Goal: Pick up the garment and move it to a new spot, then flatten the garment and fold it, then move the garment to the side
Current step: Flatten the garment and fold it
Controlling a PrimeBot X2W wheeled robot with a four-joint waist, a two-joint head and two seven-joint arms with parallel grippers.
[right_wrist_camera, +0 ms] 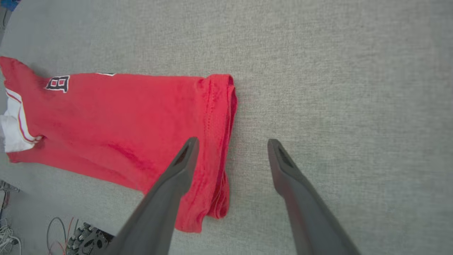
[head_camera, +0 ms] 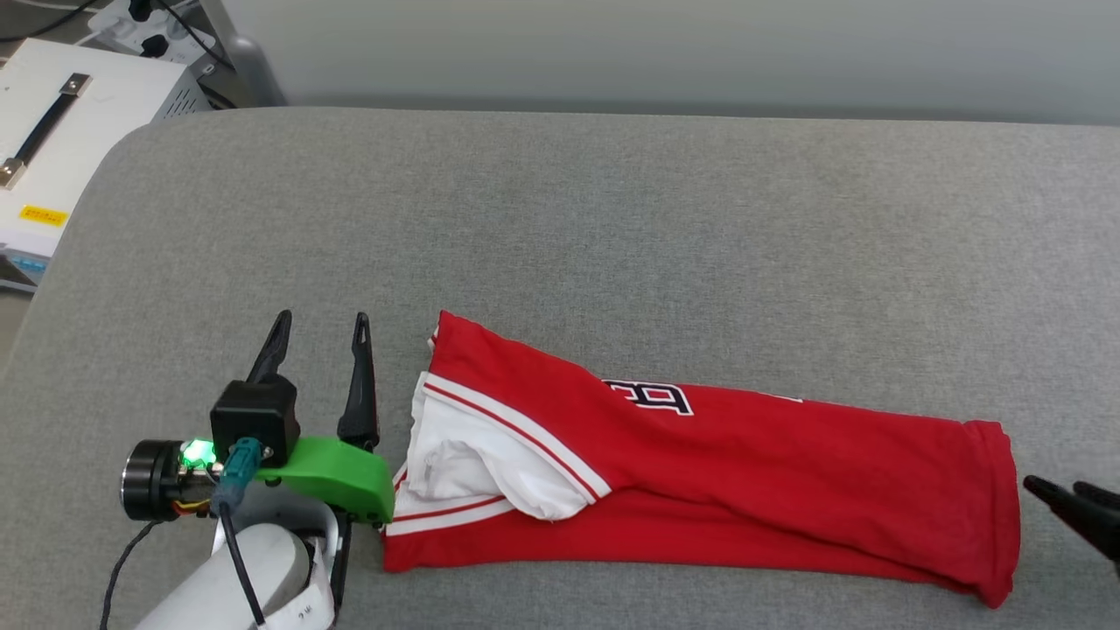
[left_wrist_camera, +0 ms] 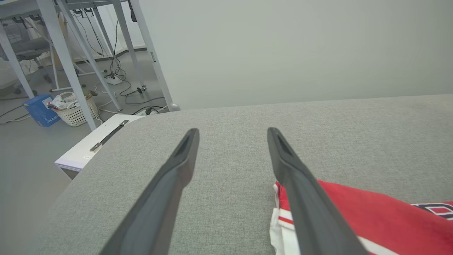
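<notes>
Garment (head_camera: 744,472) lies in a long folded strip on the grey padded surface (head_camera: 560,219), looks light and limp, I'd pinch both end edges; left gripper (head_camera: 321,317) and right gripper (head_camera: 1057,486) fingers wide, empty.

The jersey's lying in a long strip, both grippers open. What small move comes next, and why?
Probably lower the right gripper onto the hem of the garment and close on it. It lies as a long folded strip, the hem sits by that gripper's open fingers, and the left gripper stands open beside the sleeve end, so a crosswise fold seems due.
</notes>
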